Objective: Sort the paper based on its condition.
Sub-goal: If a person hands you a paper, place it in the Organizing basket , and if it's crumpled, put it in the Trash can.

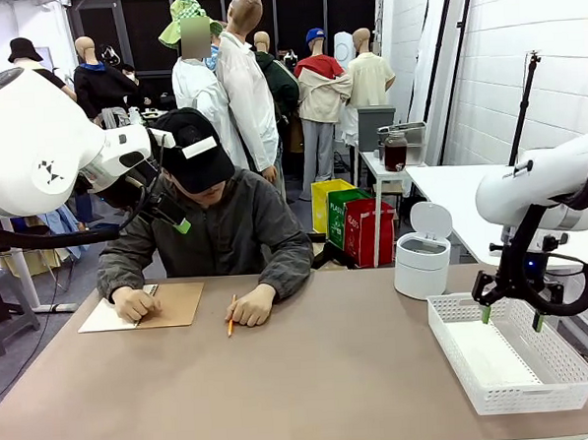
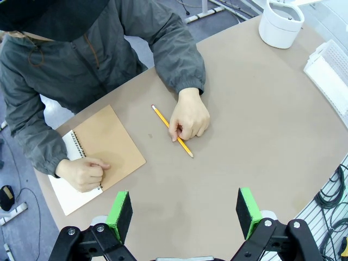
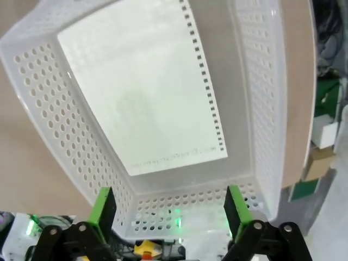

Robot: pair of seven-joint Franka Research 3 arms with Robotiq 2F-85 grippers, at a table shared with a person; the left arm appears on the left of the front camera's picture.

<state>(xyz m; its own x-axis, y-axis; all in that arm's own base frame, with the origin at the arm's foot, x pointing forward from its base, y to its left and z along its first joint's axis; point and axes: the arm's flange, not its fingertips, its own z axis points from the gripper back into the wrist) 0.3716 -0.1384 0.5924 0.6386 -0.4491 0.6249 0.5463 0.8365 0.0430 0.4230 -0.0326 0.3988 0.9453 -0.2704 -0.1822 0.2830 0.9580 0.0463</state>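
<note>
The paper, a white sheet with punched holes along one edge, lies flat in the white perforated basket. My right gripper hangs open just above the basket's near end, nothing between its green pads. From the front, the paper rests in the basket at the table's right, with the right gripper over it. My left gripper is raised at the far left, open and empty. Through its wrist camera the left gripper looks down on the table.
A person sits across the table, one hand on a kraft-cover spiral notebook, the other on a yellow pencil. A white lidded bin stands behind the basket.
</note>
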